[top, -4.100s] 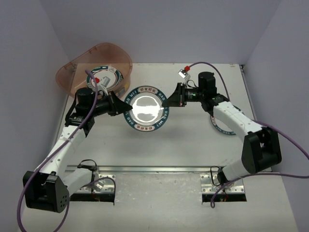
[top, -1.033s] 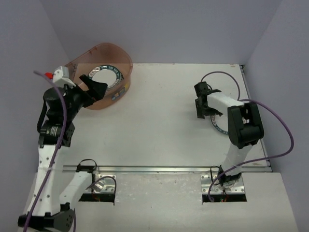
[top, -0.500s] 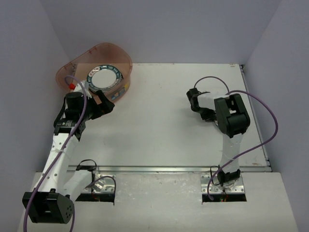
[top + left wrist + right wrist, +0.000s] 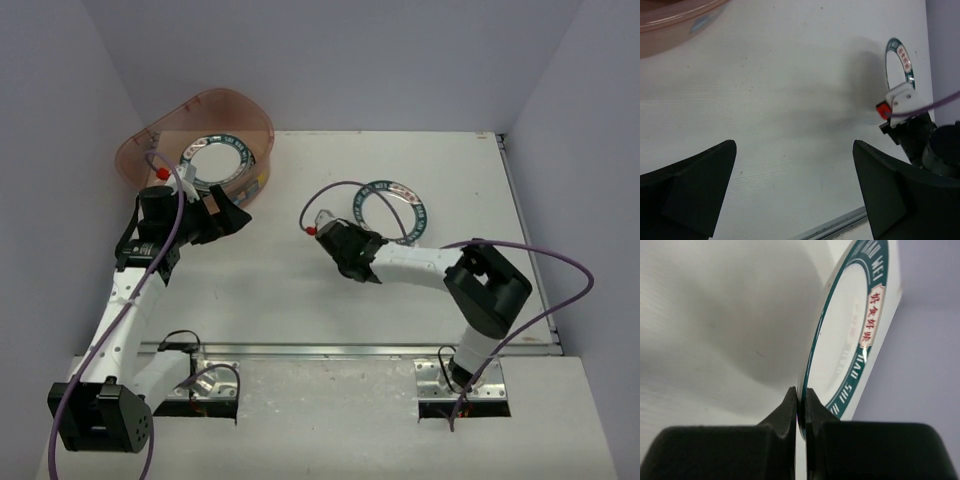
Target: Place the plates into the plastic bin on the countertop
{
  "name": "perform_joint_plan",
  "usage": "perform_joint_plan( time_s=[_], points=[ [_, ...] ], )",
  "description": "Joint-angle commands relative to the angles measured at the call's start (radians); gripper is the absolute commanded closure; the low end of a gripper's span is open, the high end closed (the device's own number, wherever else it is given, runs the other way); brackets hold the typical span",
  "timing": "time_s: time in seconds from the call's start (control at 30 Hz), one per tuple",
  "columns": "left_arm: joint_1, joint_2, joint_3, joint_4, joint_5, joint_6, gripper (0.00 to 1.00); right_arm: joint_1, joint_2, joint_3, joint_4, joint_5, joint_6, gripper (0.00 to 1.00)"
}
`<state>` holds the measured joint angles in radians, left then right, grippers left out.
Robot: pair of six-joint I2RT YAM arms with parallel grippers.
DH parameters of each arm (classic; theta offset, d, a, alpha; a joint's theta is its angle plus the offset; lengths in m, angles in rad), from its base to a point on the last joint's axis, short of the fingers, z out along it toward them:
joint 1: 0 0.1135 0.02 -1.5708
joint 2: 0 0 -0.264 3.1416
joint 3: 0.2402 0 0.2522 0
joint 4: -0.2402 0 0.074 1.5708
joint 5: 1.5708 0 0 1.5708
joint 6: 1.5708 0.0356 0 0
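Note:
A teal-rimmed white plate [image 4: 395,212] is held up over the mid-countertop [image 4: 300,290]; my right gripper [image 4: 362,238] is shut on its near-left rim. In the right wrist view the plate [image 4: 850,335] stands edge-on, pinched between the two black fingers [image 4: 785,415]. The translucent pinkish-brown plastic bin [image 4: 200,120] stands at the far left and holds a stack of plates with a teal-rimmed white one [image 4: 217,160] on top. My left gripper [image 4: 228,217] is open and empty just in front of the bin, over bare countertop. The left wrist view shows the bin's wall [image 4: 675,20] and the held plate [image 4: 900,62].
Purple cables loop from both arms over the table. A metal strip [image 4: 350,348] marks the countertop's front edge. Lavender walls close in the left, back and right sides.

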<state>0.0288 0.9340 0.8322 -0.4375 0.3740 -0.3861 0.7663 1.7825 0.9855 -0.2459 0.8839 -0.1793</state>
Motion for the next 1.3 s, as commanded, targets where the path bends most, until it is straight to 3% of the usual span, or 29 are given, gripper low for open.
perform_joint_plan(
  time_s=[0.0,0.17,0.23,0.43,0.53,0.57,0.67,0.7,0.77,0.83,0.87,0.97,1.07,1.13,1.2,1.27],
  points=[
    [0.008,0.039,-0.001,0.096,0.168,-0.038,0.00,0.219,-0.140,-0.150,0.514,0.089,-0.536,1.00],
    [0.006,0.063,-0.043,0.197,0.372,-0.104,0.00,0.498,-0.253,-0.184,0.548,-0.067,-0.702,1.00],
    [0.005,0.081,-0.047,0.217,0.433,-0.110,0.00,0.556,-0.279,-0.182,0.578,-0.110,-0.739,1.00],
    [-0.002,0.069,-0.047,0.108,0.353,-0.017,0.00,0.649,-0.287,-0.137,0.667,-0.151,-0.867,1.00],
    [-0.003,0.067,-0.070,0.113,0.376,-0.017,0.05,0.673,-0.299,-0.131,0.666,-0.195,-0.871,1.00],
    [-0.005,0.070,-0.072,0.117,0.383,-0.017,0.10,0.679,-0.306,-0.131,0.681,-0.212,-0.876,1.00],
    [-0.006,0.070,-0.071,0.118,0.393,-0.013,0.45,0.683,-0.312,-0.118,0.684,-0.222,-0.891,1.00],
    [-0.007,0.067,-0.071,0.119,0.397,-0.013,0.60,0.683,-0.314,-0.114,0.680,-0.224,-0.892,1.00],
    [-0.007,0.062,-0.064,0.118,0.398,-0.016,0.98,0.683,-0.313,-0.103,0.672,-0.226,-0.894,1.00],
    [-0.007,0.063,-0.052,0.116,0.395,-0.019,0.99,0.683,-0.314,-0.099,0.658,-0.228,-0.888,0.99],
    [-0.008,0.063,-0.044,0.118,0.388,-0.027,1.00,0.682,-0.317,-0.101,0.654,-0.227,-0.877,0.87],
    [-0.005,0.066,-0.016,0.145,0.323,-0.088,1.00,0.663,-0.354,-0.130,0.670,-0.212,-0.797,0.02],
    [0.027,0.109,0.063,0.162,0.227,-0.157,1.00,0.605,-0.452,-0.176,0.634,-0.222,-0.621,0.01],
    [0.094,0.148,0.135,0.198,0.201,-0.225,1.00,0.530,-0.514,-0.177,0.491,-0.297,-0.426,0.01],
    [0.177,0.186,0.173,0.248,0.150,-0.313,1.00,0.403,-0.560,-0.150,0.313,-0.403,-0.200,0.01],
    [0.240,0.236,0.232,0.281,0.072,-0.392,1.00,0.243,-0.571,-0.109,0.228,-0.356,0.041,0.01]
  ],
)
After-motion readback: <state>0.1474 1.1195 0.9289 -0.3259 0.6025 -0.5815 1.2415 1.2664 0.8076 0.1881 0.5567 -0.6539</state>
